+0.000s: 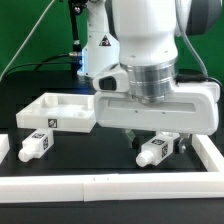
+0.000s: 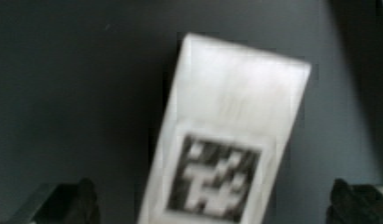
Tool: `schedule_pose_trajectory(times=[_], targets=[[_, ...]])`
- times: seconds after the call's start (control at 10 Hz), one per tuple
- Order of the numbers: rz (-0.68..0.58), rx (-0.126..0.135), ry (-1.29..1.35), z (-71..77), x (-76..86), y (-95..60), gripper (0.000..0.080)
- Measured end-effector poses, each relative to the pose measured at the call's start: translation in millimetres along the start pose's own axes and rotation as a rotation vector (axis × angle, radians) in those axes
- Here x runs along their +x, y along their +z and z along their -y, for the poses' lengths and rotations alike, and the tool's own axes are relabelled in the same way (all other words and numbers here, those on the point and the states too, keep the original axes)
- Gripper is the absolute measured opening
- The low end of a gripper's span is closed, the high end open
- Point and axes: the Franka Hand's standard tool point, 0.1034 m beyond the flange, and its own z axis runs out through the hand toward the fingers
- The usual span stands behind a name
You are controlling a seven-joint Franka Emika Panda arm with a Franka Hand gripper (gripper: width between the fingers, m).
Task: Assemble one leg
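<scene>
Blk table (image 1: 100, 150): 2 legs (image 1: 35, 147) (image 1: 155, 152), 1 top (image 1: 50, 112)

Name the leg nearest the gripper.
The leg on the exterior view's right, directly beneath the gripper; the other leg lies far off toward that view's left.

The leg (image 1: 152, 152) is a short, stubby white plastic peg lying on its side on the black worktop (image 1: 100, 160), lower right of centre in the exterior view. It sits at a slant, and its black-and-white square tag (image 2: 220, 172) faces up.
</scene>
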Motion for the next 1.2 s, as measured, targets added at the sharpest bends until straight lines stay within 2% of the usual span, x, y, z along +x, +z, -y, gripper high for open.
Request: schedule_pose_trajectory(times=[0.1,0.4,0.5,0.6,0.7,0.8,0.9,1.0,1.1,1.2], targets=[[-0.001,0.0,-0.002,-0.4,0.4,-0.2,0.065],[0.0,0.0,-0.002,-0.2,0.3,-0.1,0.0282],[0.002,-0.001,-0.045,-2.0,3.2,-3.9,0.0282],[-0.004,0.004,-0.084,-5.8,11.5,-21.4,0.0284],[-0.007,0.008,-0.091,-1.9,9.6,-40.6,0.0284],[-0.019,0.008,-0.093,9.1,-5.7,-61.6,0.0284],[-0.032,0.01,-0.101,18.4,-38.8,-85.8,0.0284],[-0.045,0.015,-0.07,21.3,-65.4,-96.9,0.0284],[-0.055,0.016,-0.082,27.8,-80.6,-97.7,0.0284],[-0.051,0.015,-0.096,26.5,-76.7,-94.5,0.0284]])
